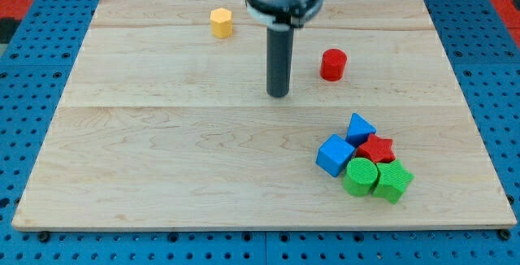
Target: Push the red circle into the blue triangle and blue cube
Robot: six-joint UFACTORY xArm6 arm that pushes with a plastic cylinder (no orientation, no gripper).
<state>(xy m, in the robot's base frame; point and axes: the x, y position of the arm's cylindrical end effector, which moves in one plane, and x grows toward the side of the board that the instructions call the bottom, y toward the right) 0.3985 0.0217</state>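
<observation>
The red circle (333, 64) stands alone on the wooden board, right of centre in the upper half. My tip (279, 94) rests on the board to its left and slightly lower, apart from it. The blue triangle (360, 128) and the blue cube (335, 154) sit in a cluster at the lower right, well below the red circle. The blue cube lies just left of and below the blue triangle.
A red star (376, 148), a green cylinder (360, 175) and a green star crowd against the blue blocks. A yellow hexagonal block (221, 22) stands near the top edge. The board (162, 159) lies on a blue pegboard.
</observation>
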